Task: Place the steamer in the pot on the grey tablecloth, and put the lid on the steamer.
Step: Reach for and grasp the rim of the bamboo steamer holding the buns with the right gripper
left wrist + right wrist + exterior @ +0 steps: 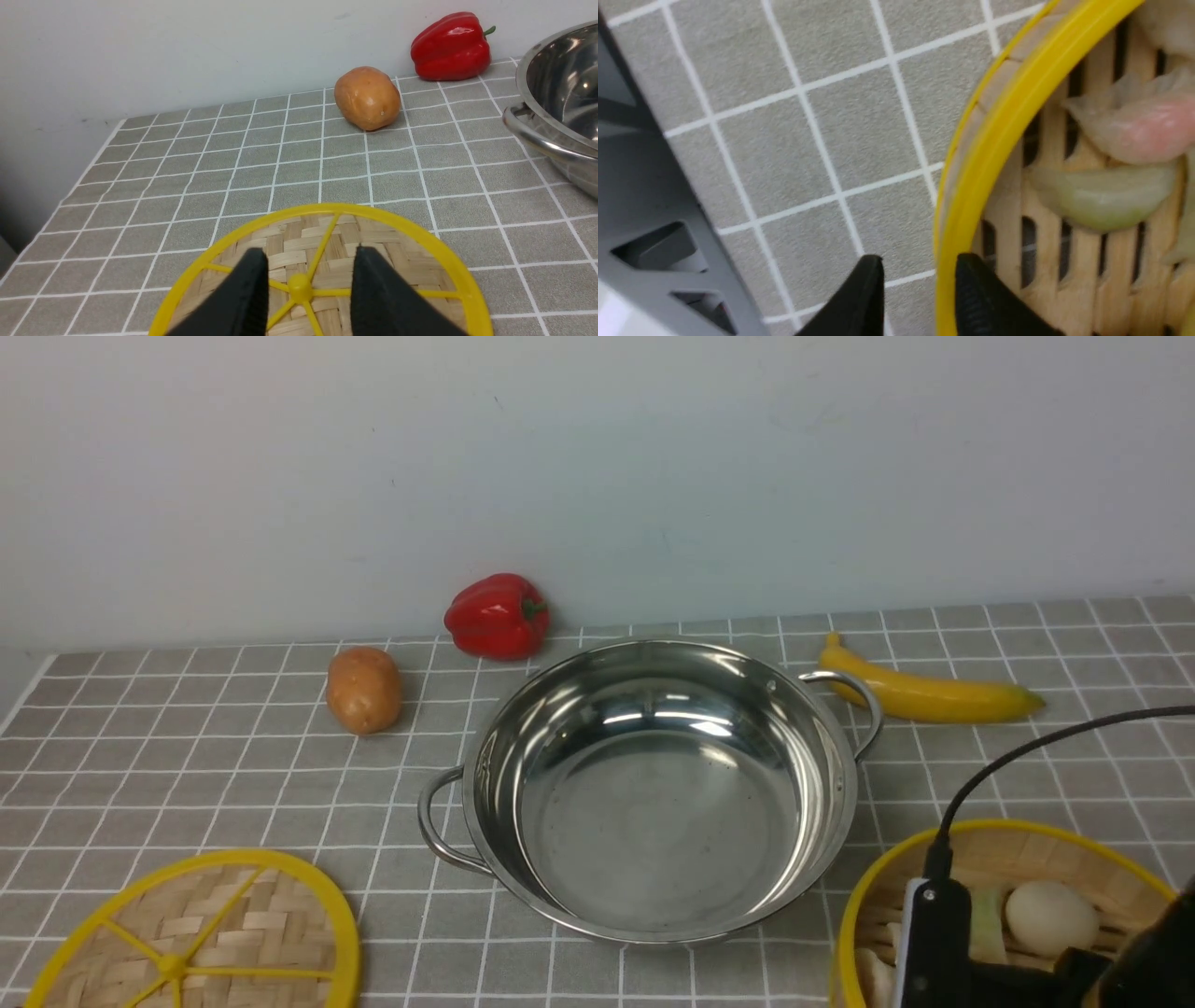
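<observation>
The shiny pot (653, 821) stands empty in the middle of the grey tablecloth (187, 756). At the near left lies the flat woven lid (215, 933). In the left wrist view my left gripper (308, 252) hovers open over the lid (299, 228), one finger on each side of the central knob (299, 284). The steamer (1008, 826) sits at the near right, holding an egg (1050, 917) and dumplings (1134, 126). My right gripper (920, 258) is open astride the steamer's yellow rim (1004, 116), with one finger outside and one inside. The front view shows only that arm's wrist.
A red pepper (497, 614) and a potato (364, 689) lie behind the pot on the left, near the wall. A banana (924, 693) lies behind it on the right. A grey frame part (640, 210) stands beside the cloth near the steamer.
</observation>
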Motion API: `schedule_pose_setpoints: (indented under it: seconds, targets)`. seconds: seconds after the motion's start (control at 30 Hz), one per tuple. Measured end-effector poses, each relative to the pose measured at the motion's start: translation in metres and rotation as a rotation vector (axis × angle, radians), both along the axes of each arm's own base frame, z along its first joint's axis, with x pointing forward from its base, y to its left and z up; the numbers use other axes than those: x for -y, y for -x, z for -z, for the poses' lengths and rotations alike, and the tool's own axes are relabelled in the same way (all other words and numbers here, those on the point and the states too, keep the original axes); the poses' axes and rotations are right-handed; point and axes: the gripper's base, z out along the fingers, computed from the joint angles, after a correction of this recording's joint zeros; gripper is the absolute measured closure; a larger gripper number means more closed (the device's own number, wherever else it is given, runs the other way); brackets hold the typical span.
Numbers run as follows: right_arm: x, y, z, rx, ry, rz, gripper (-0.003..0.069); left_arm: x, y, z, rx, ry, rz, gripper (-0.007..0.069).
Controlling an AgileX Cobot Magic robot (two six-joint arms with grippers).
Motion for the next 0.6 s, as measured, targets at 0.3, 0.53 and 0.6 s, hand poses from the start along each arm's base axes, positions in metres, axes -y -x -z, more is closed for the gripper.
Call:
schedule_pose_setpoints:
  seconds: [0.3,0.53,0.6]
  targets:
    - [0.001,-0.007,0.009,0.022,0.061,0.044,0.0416,0.000,0.000,0.000,0.000,0.000,0.000,0.0382]
    - [0.001,-0.005,0.011,0.001,0.046,0.063,0.0416,0.000,0.000,0.000,0.000,0.000,0.000,0.0382]
    - [0.003,-0.001,0.016,-0.018,0.051,0.070,0.0416,0.000,0.000,0.000,0.000,0.000,0.000,0.0382]
